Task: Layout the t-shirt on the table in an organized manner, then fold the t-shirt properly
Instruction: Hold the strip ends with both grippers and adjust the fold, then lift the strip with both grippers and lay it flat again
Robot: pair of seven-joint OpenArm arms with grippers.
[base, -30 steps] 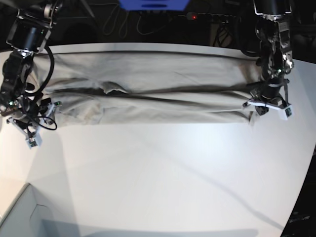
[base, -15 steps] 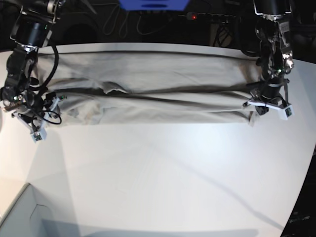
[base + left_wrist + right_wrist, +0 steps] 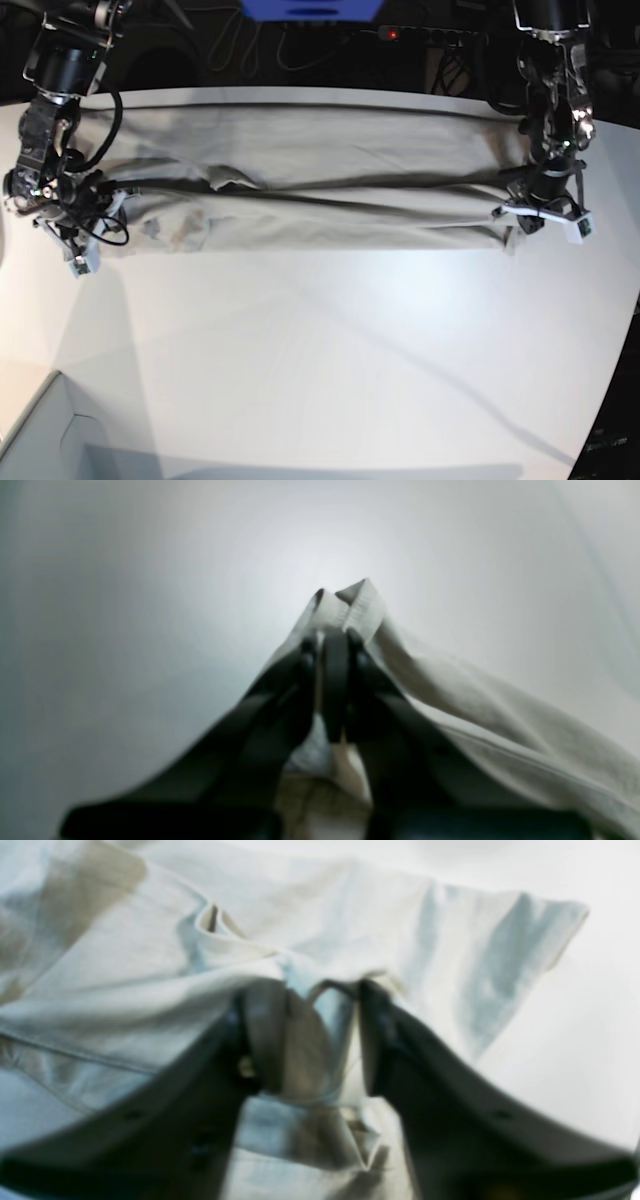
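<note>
**Shirt stretched across the far side of the desk, one pincer at each end**

Cloth, a plain light grey-beige short-sleeved t-shirt, soft and creased, lies in a long band across the far part of the big smooth matte white desk. A dark crease runs along its length where one layer lies over another, and the near edge is fairly straight.

At the base view's right end, the left pincer has its dark fingers pressed together on a hemmed corner of the shirt; the wrist view shows that corner sticking up just past the fingertips, with the cloth trailing away to one side over the pale desk.

At the base view's left end, the right pincer sits over the shirt's other end. In its blurred wrist view, the two dark fingers stand partly apart, with a bunched ridge of the shirt between them. Whether they are actually gripping that ridge cannot be told.

A pale box corner shows at the near left of the base view, well apart from the shirt.
</note>
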